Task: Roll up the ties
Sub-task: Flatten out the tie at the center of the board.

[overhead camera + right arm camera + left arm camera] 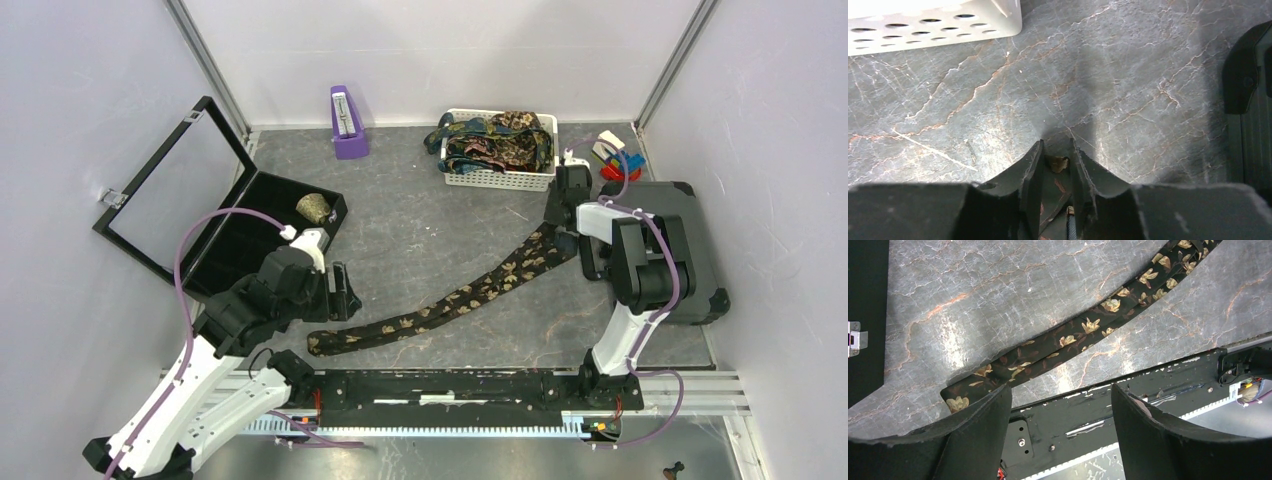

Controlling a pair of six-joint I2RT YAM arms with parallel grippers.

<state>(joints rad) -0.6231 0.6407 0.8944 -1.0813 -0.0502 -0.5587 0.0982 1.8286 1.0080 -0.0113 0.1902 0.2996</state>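
A dark brown tie point(450, 300) with tan floral print lies stretched diagonally on the grey table, its narrow end near front left. My right gripper point(561, 212) is closing on its far wide end; the fabric point(1058, 165) shows between the fingers in the right wrist view. My left gripper point(345, 290) is open and empty, just beside the tie's near end point(960, 399), which lies next to its left finger point(983, 430). More ties point(500, 140) are heaped in a white basket point(497, 180) at the back. A rolled tie point(315, 207) sits in the black case.
An open black case point(235, 250) with a raised lid stands at left. A purple metronome-like object point(347, 123) is at the back. A dark grey box point(690, 250) sits at right. A black rail point(450, 385) runs along the near edge.
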